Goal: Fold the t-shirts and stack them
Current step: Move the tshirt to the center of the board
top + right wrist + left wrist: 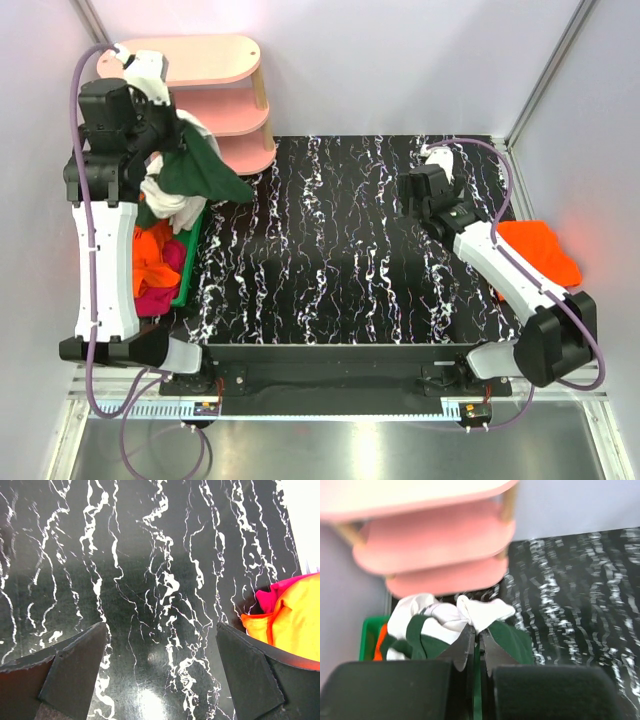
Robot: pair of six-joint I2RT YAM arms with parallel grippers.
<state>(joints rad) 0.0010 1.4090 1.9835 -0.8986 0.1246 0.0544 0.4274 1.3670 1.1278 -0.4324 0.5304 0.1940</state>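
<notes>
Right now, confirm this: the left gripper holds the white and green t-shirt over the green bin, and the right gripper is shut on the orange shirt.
Not quite. The right gripper is open and empty over the table, the orange shirt beside it, as the right wrist view shows. The left gripper does hold the white and green t-shirt over the green bin.

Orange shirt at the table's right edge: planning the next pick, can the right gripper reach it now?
Probably yes: the right gripper is open and empty, and the orange shirt lies in the open to its right, nothing between.
</notes>
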